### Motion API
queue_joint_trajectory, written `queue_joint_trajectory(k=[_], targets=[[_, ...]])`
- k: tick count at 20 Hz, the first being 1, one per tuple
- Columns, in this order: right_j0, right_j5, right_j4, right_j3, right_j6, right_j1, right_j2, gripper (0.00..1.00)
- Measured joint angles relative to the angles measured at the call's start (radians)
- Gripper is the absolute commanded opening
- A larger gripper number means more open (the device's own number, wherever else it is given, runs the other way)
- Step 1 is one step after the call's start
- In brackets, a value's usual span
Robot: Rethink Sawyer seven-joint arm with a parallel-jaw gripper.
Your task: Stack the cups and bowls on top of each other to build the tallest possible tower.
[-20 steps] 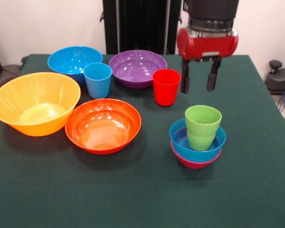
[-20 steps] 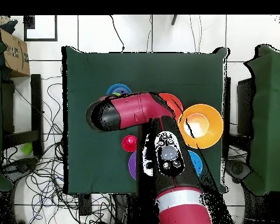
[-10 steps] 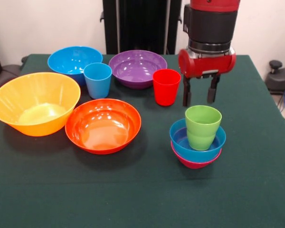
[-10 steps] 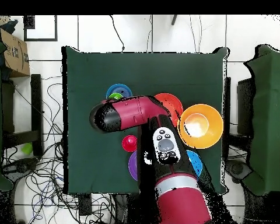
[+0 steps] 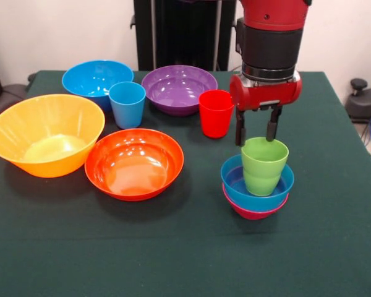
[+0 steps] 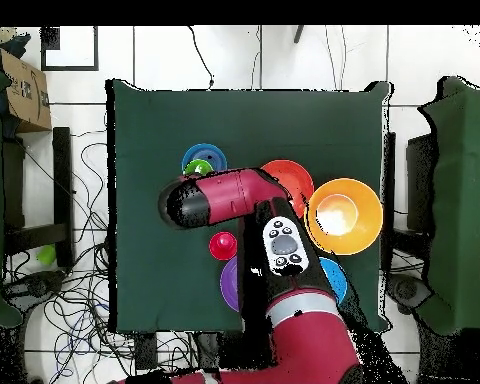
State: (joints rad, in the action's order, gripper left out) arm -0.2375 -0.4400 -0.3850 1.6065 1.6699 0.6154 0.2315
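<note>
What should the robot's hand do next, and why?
Probably sink a little lower and close on the green cup. The open hand hangs just behind and above the cup's rim, its fingers spread. The cup stands in the small blue bowl, which is nested in the small magenta bowl.

No words, numbers, brand names or signs can be read anywhere in these pictures. The cups and bowls are plain, with no marks on them. The cardboard box [image 6: 24, 90] at the side in the overhead view shows no writing that can be made out.
</note>
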Motion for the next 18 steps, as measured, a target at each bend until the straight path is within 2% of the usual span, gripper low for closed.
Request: queue_joint_trajectory(k=[7, 18], targets=[[0.000, 0.000, 0.000, 0.000, 0.000, 0.000, -0.017, 1.00], [0.005, 0.011, -0.044, -0.007, 0.000, -0.013, -0.043, 1.00]])
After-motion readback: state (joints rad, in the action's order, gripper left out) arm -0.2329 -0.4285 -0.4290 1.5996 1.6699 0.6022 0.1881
